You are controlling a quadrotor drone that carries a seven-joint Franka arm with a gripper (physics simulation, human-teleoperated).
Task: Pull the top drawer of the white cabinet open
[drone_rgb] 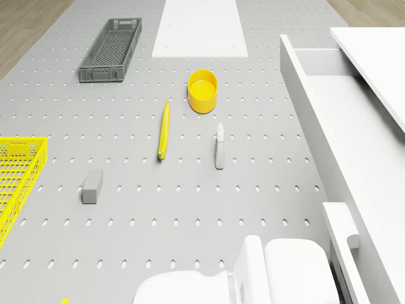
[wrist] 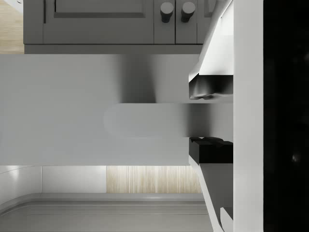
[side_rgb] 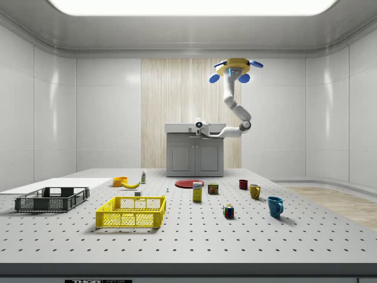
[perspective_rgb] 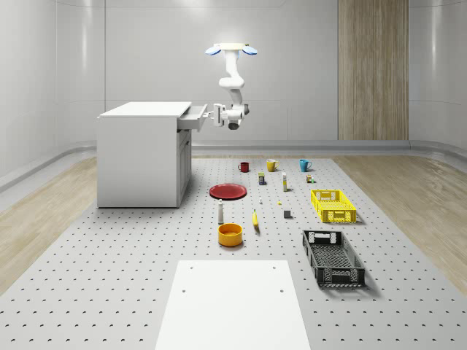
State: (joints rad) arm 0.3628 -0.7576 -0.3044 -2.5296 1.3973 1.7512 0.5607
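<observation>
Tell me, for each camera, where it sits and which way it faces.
Whole-scene view: high in front, showing cabinet, drone hovering beside it, gripper at the top drawer.
Side view: low, facing the cabinet front.
Drone view: on the drone, facing down; arm and open drawer show.
Wrist view: along the fingers around the handle.
Whole-scene and drone views share the banana.

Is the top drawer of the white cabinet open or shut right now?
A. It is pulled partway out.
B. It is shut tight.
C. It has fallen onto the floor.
A. The top drawer sticks out from the white cabinet toward the gripper, and the drone view looks down into its open inside, while the drone hovers in the air beside the cabinet.
</observation>
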